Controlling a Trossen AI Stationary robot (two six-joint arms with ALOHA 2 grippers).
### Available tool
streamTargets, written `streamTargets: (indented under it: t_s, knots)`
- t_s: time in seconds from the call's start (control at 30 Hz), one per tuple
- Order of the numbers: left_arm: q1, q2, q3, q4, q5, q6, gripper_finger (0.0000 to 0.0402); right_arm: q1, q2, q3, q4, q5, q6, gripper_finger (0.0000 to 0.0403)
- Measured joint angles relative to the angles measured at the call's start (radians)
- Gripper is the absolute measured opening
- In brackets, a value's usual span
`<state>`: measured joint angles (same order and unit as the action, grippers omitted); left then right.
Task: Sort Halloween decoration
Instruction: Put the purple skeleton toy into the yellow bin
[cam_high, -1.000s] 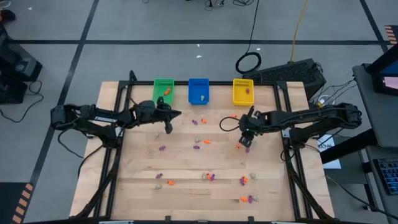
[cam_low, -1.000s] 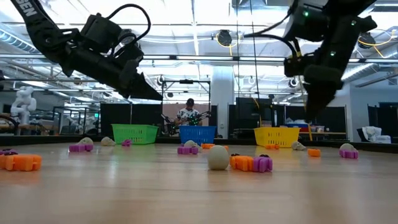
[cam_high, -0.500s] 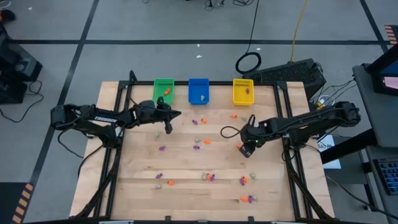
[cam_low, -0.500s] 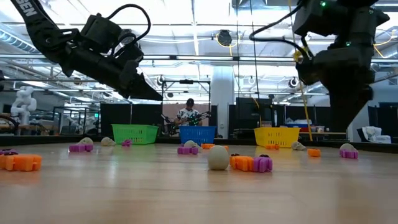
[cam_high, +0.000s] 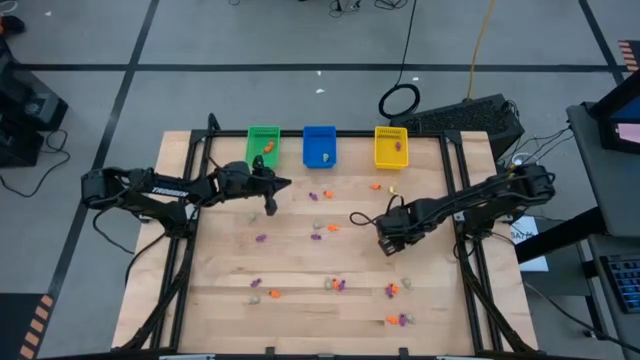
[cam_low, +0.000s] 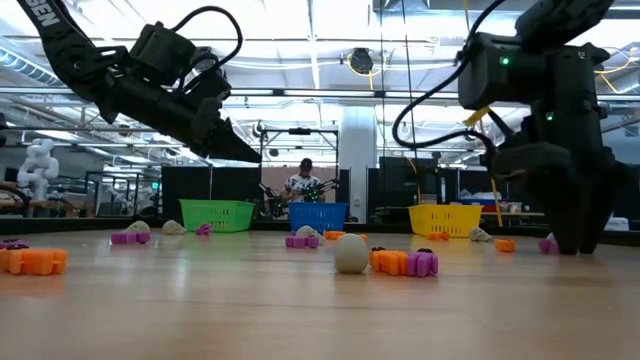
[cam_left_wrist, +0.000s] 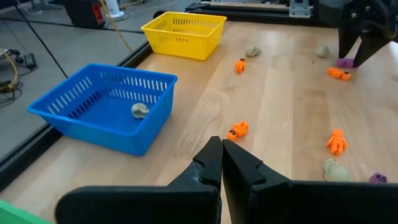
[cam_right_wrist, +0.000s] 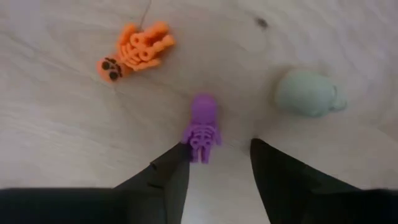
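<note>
Right gripper (cam_right_wrist: 214, 163) lowered to tabletop right of centre, fingers spread, nothing clamped yet — purple skeleton trinket (cam_right_wrist: 202, 127) lies flat between fingertips, feet toward gripper. Orange skeleton (cam_right_wrist: 137, 51) and pale ghost-like piece (cam_right_wrist: 308, 93) lie just beside, apart from it. Trinket judged very light, stiff moulded plastic, thin and flat — likely to skid or flip if nudged. Best taken across narrow ribcage, fingers pressed down to wood. Left gripper (cam_left_wrist: 221, 163) clenched, empty, held above table near blue bin (cam_left_wrist: 93, 102).
</note>
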<state>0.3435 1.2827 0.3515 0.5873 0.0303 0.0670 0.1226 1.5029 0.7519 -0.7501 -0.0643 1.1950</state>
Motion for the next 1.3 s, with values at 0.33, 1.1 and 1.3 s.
streamTargets:
  t_s: [0.33,1.1,1.3]
  knots:
    - [0.0,0.0,0.0,0.003,0.001,0.001,0.0011,0.005,0.004,0.013,0.023,0.043,-0.175,0.0014]
    - [0.0,0.0,0.0,0.003,0.002,-0.009,0.0011,-0.218,0.004,0.52,-0.378,0.324,-0.721,0.0001]
    - [0.0,0.0,0.0,0.006,0.001,-0.009,0.0011,-0.5,0.026,0.52,-0.301,0.372,-0.912,0.0001]
